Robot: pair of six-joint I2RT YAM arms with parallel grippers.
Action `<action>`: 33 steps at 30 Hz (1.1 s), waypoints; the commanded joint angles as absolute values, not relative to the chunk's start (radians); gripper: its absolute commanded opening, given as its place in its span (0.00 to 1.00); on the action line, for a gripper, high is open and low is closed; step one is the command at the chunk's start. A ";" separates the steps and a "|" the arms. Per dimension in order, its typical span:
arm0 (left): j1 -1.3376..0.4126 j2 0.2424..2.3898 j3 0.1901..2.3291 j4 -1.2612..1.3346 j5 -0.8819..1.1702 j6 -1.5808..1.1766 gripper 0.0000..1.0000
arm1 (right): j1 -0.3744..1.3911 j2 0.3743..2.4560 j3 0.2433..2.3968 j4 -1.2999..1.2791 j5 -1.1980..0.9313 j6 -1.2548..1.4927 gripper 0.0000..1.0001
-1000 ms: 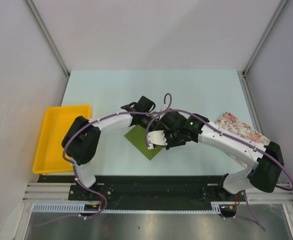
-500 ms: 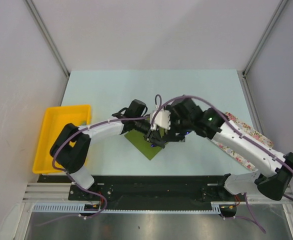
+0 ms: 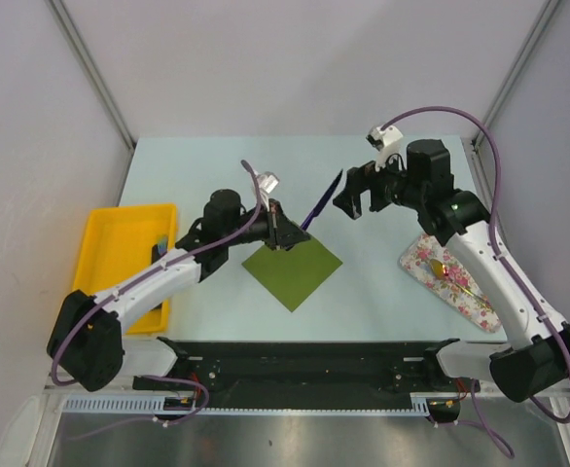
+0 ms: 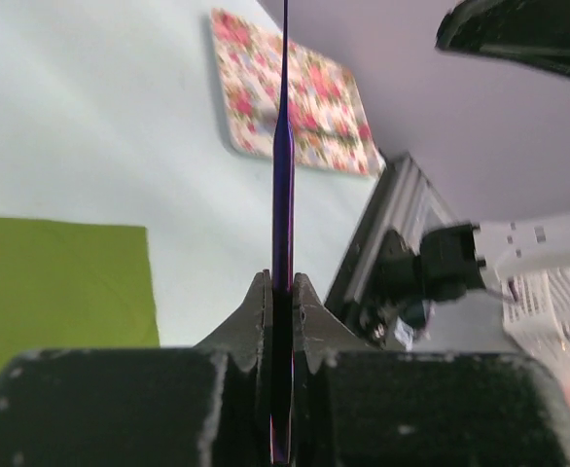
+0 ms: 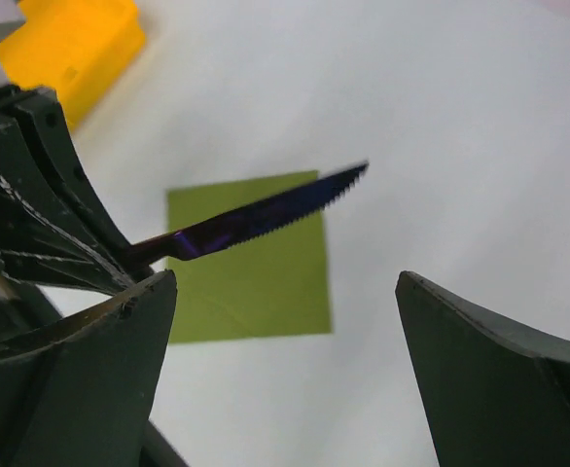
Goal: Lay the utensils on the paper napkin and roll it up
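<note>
My left gripper (image 3: 283,235) (image 4: 282,287) is shut on the handle of a dark purple knife (image 3: 321,202) (image 4: 282,165) (image 5: 266,216). The serrated blade points up and to the right, above the far corner of the olive-green paper napkin (image 3: 293,271) (image 4: 61,282) (image 5: 256,282), which lies flat on the table. My right gripper (image 3: 359,202) (image 5: 285,282) hangs open just right of the blade tip, with nothing between its fingers (image 5: 499,370). A gold utensil (image 3: 452,276) rests on the floral cloth.
The floral cloth (image 3: 431,261) (image 4: 295,97) lies at the right, partly under the right arm. A yellow tray (image 3: 115,258) (image 5: 71,49) stands at the left table edge, with a dark item (image 3: 159,249) on its right side.
The knife has passed from my right gripper to my left. The right gripper opened and drew back to the far right. My left arm rose, knife in its jaws.
</note>
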State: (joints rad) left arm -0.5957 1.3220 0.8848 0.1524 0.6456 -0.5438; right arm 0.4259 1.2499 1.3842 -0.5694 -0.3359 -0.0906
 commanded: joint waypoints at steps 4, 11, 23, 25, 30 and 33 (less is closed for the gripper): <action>-0.568 1.168 0.723 0.500 0.361 -0.709 0.00 | 0.313 1.293 1.252 -0.235 -0.583 0.571 1.00; -0.557 1.129 0.589 0.546 0.213 -0.763 0.00 | 0.339 1.279 1.082 -0.080 -0.485 0.882 0.88; -0.617 1.298 0.641 0.511 0.175 -0.770 0.00 | 0.514 1.397 1.117 -0.101 -0.216 0.896 0.73; -0.618 1.311 0.644 0.521 0.173 -0.770 0.00 | 0.547 1.422 1.150 -0.100 -0.193 0.888 0.70; -0.620 1.336 0.670 0.535 0.169 -0.765 0.00 | 0.581 1.537 1.207 -0.107 -0.190 0.917 0.57; -0.620 1.354 0.680 0.537 0.164 -0.770 0.00 | 0.603 1.586 1.249 -0.106 -0.184 0.928 0.48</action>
State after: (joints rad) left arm -0.6163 1.3468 0.6205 0.4625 0.1837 -0.7570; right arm 0.5861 1.5372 1.1778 -0.1329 -0.2214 0.9066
